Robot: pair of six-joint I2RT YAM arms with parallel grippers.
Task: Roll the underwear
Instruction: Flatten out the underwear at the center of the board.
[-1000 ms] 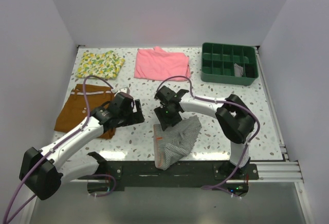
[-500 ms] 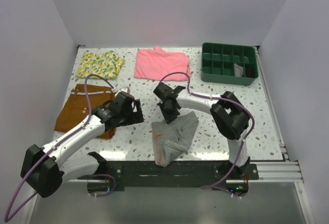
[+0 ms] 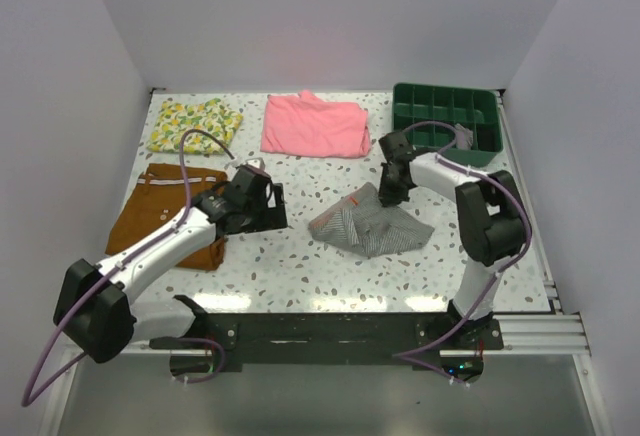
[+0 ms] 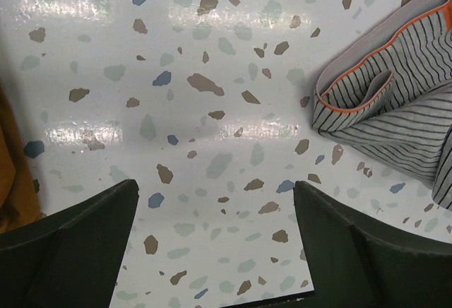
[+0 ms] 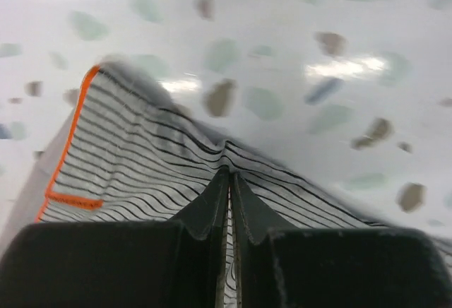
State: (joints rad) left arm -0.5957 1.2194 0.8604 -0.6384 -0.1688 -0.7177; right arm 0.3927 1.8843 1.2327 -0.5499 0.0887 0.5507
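The underwear (image 3: 372, 224) lies crumpled just right of centre in the overhead view, well in from every table edge. Bare speckled table (image 3: 300, 266) stretches below it and to its left. The right gripper (image 3: 391, 188) sits at the heap's upper right edge, clenched on a raised pinch of the striped cloth (in the right wrist view its two fingers (image 5: 205, 216) press together with fabric peaking between them). That close view also picks out the orange-edged waistband (image 5: 63, 160) at lower left, which from above is only a faint reddish fleck.

The left gripper (image 3: 268, 206) hangs left of the heap, apart from it, jaws spread wide and grasping nothing. Its own camera shows bare terrazzo between the fingers, the orange piping curling in at upper right, and a sliver of the brown shorts (image 3: 160, 214) at the left border.

Only the overhead view shows the rest. A pink garment (image 3: 315, 124) and a lemon-print cloth (image 3: 195, 124) lie along the top. A green divided tray (image 3: 445, 124) sits at upper right, close beyond the right wrist. The shorts lie at centre left, partly under the left forearm.
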